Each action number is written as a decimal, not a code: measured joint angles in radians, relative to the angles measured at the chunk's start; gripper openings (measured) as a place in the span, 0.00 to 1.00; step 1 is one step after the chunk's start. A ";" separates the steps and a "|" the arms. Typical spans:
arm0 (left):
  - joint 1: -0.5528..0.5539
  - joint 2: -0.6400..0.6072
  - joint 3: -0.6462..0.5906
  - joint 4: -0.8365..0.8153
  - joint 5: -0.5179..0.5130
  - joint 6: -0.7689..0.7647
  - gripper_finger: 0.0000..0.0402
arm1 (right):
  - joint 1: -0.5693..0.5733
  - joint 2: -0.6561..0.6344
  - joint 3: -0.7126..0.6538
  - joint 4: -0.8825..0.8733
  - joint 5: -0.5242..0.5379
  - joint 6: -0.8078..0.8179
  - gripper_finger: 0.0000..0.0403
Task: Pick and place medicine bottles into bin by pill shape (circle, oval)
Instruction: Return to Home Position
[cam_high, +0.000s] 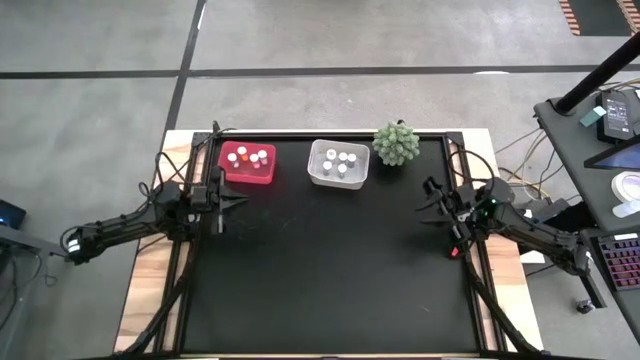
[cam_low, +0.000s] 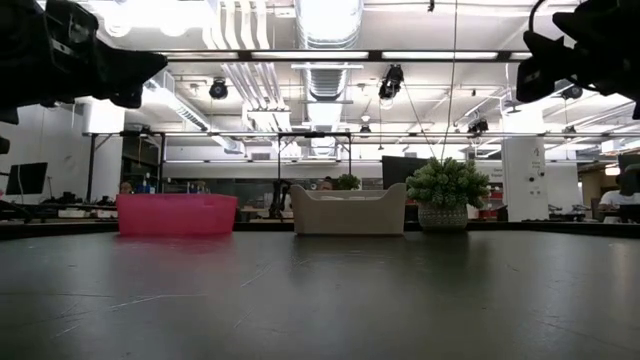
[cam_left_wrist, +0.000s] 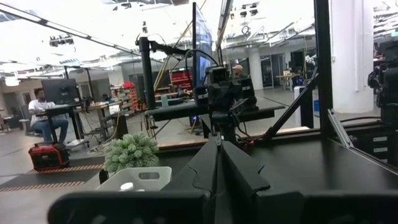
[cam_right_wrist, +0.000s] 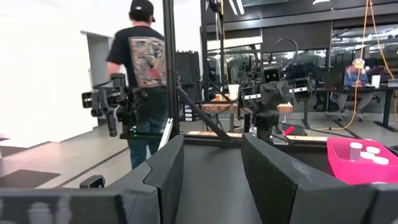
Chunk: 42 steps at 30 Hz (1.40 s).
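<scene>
Several tiny white-capped medicine bottles stand upright in a pink bin (cam_high: 248, 163) and several more in a clear white bin (cam_high: 338, 164), both at the table's far side. The pink bin (cam_right_wrist: 364, 160) with bottle caps shows in the right wrist view, and the white bin (cam_left_wrist: 138, 178) in the left wrist view. My left gripper (cam_high: 238, 200) is shut and empty at the table's left edge, raised above the table. My right gripper (cam_high: 424, 203) is open and empty at the right edge, also raised.
A green spiky plant (cam_high: 397, 143) in a pot stands at the far right of the white bin. The black table top (cam_high: 330, 270) stretches toward the near edge. A person (cam_right_wrist: 144, 68) stands beyond the table in the right wrist view.
</scene>
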 joint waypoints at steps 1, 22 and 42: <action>0.000 0.000 0.000 -0.001 0.000 0.000 0.02 | 0.000 0.002 0.000 0.000 0.000 0.001 0.38; 0.000 0.003 -0.002 0.000 0.000 0.001 0.02 | 0.000 0.002 -0.001 0.000 0.000 -0.001 0.36; 0.000 0.003 -0.002 0.000 0.000 0.001 0.02 | 0.000 0.001 -0.002 0.000 0.000 -0.001 0.35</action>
